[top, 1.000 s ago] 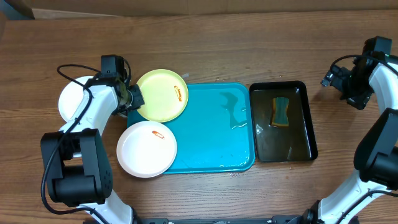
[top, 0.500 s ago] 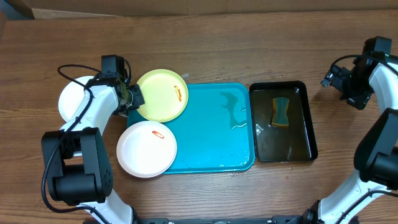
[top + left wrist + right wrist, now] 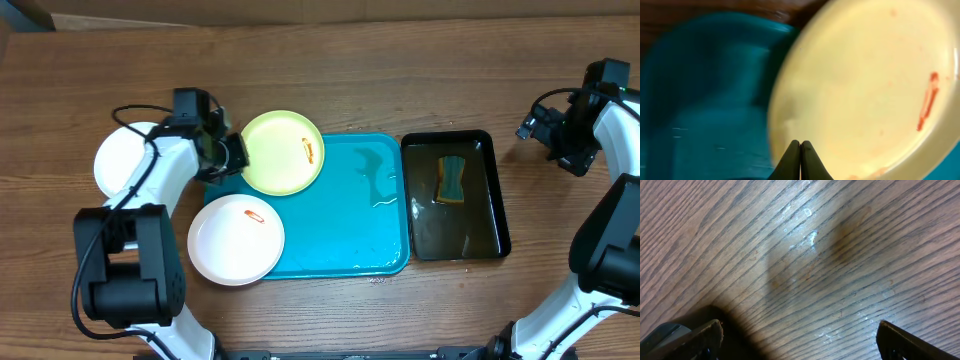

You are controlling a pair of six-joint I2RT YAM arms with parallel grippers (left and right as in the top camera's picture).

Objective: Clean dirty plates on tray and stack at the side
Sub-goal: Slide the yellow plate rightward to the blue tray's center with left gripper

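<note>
My left gripper [image 3: 232, 157] is shut on the left rim of the lime-green plate [image 3: 282, 152], which hangs over the far-left corner of the turquoise tray [image 3: 350, 220]. In the left wrist view the shut fingertips [image 3: 800, 145] sit at the edge of the plate [image 3: 865, 90], which has an orange-red smear at its right. A white plate [image 3: 236, 239] with a red smear lies on the tray's near-left corner. Another white plate [image 3: 120, 160] lies on the table left of the tray, partly under my left arm. My right gripper [image 3: 535, 125] is open and empty over bare wood [image 3: 800, 335] at the far right.
A black tray [image 3: 500, 200] holding water and a green-yellow sponge [image 3: 452, 178] stands right of the turquoise tray. Water lies pooled on the turquoise tray's far right part. Wooden table surrounds both trays.
My left gripper has moved to the right with the lime-green plate, carrying it further over the turquoise tray. The right arm and the white plates have not moved.
</note>
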